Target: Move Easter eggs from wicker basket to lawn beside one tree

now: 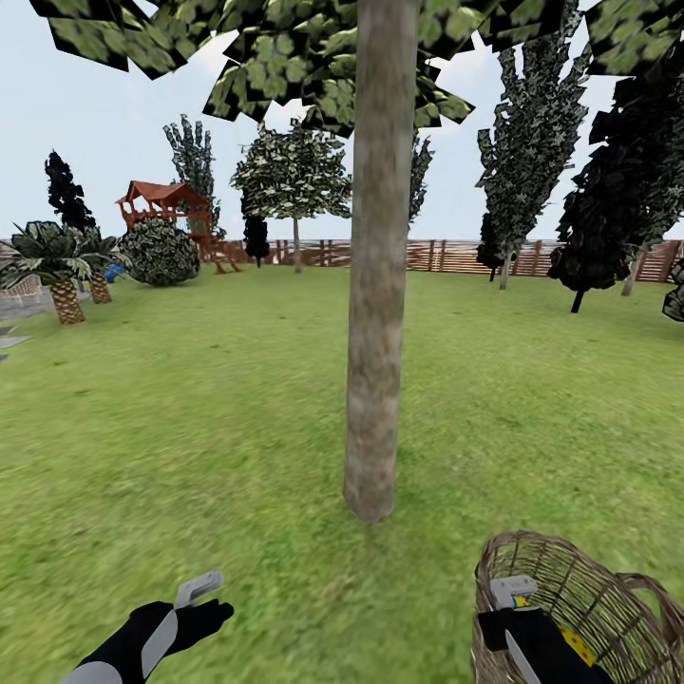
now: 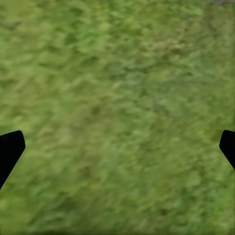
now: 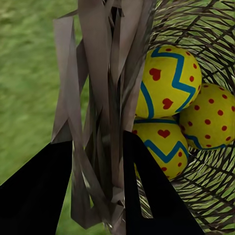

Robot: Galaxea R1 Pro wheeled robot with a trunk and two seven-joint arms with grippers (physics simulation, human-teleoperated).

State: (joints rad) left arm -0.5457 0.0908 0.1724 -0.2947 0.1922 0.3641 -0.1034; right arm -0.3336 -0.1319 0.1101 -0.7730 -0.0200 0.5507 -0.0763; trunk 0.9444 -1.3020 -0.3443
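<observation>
While the whole scene is outdoors, it's basically one big mottled green lawn point(image 1: 190, 399) in a fenced garden, with a brown slatted fence point(image 1: 456, 255) running along the far edge behind the tree point(image 1: 378, 285). That tree is the landmark: thick grey-brown trunk standing straight up from the grass, leafy canopy overhead.

Near the foot of the trunk, on the robot's right side of it, sits the wicker basket point(image 1: 579, 589). It's upright with its mouth facing up. All three Easter eggs point(image 3: 169, 83) are inside, packed together and touching; the top one is tilted, long axis leaning off vertical, the other two I can't really call.

The right gripper point(image 1: 518, 608) has its fingers straddling the basket wall at the rim, one finger point(image 3: 152, 196) inside by the eggs and one on the grass side, pinching the wicker. The left gripper point(image 1: 195, 600) hovers over bare grass on the other side of the trunk, fingers point(image 2: 10, 149) spread wide with nothing between them.

Further back from the tree: short palms point(image 1: 62, 266), a round bush point(image 1: 160, 252), a red-roofed playhouse point(image 1: 166, 209) and dark narrow trees point(image 1: 617, 190). Only open grass lies between basket and trunk.
</observation>
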